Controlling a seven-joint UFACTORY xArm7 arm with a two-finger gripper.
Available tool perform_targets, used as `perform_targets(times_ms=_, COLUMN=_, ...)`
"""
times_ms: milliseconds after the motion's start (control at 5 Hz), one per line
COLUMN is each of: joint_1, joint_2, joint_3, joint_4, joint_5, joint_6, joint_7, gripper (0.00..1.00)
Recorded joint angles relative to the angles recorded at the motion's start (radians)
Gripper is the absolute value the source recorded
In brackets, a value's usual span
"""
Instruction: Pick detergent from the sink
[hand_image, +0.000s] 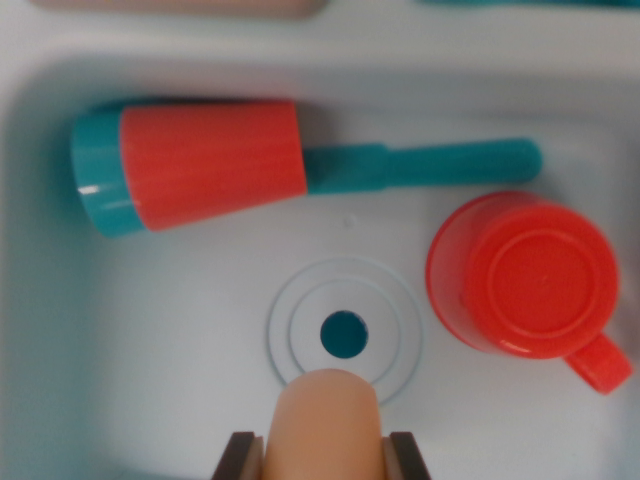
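**Gripping the detergent over the drain: a slip is the main risk**

Nearest the camera, the tool (325, 447) has its two dark fingers pressed against the sides of a rounded peach-coloured body. I take this to be the detergent (327, 415), clamped between them. Only its top end shows. How far down the fingers reach is cut off by the frame edge, so I cannot tell how secure the hold is.

The smooth, curved sides look slippery. If the clamp sits high or off-centre, the detergent could twist or slide out on the way up. It would then drop back into the sink (170, 350), landing near the drain (345, 335) just beyond it.

To the right, near the drain, sits a red cup (522, 278) with its handle pointing near-right. Its flat base seems to face up, so nothing shows inside it. A sideways drift of the tool to the right could knock it.

Farther back, a smooth, tapered red cup-like piece with a teal end and teal handle lies along the far wall. It is well apart from the tool and unlikely to be disturbed.

The sink holds only these things; no water is visible. Beyond the far rim, the surface (400, 30) is too blurred to read.
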Motion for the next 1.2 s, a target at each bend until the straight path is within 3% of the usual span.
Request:
perform_targets(times_ms=200, joint_1=0.0000, joint_2=0.000, joint_3=0.000, joint_4=0.000, joint_5=0.0000, joint_6=0.000, joint_7=0.000, gripper=1.00)
perform_targets(times_ms=400, joint_1=0.0002, joint_2=-0.011, joint_3=0.000, joint_4=0.031, joint_5=-0.0019, joint_6=0.042, joint_7=0.002, gripper=1.00)
perform_targets(times_ms=600, joint_1=0.0002, joint_2=-0.011, joint_3=0.000, joint_4=0.031, joint_5=-0.0019, joint_6=0.042, joint_7=0.002, gripper=1.00)
perform_targets(times_ms=800, joint_1=0.0005, joint_2=-0.022, joint_3=0.001, joint_4=0.062, joint_5=-0.0038, joint_6=0.084, joint_7=0.004, gripper=1.00)
perform_targets(times_ms=1000, joint_1=0.0005, joint_2=-0.022, joint_3=0.001, joint_4=0.062, joint_5=-0.0038, joint_6=0.084, joint_7=0.004, gripper=1.00)
perform_targets(times_ms=1200, joint_1=0.0007, joint_2=-0.034, joint_3=0.002, joint_4=0.096, joint_5=-0.0059, joint_6=0.130, joint_7=0.007, gripper=1.00)
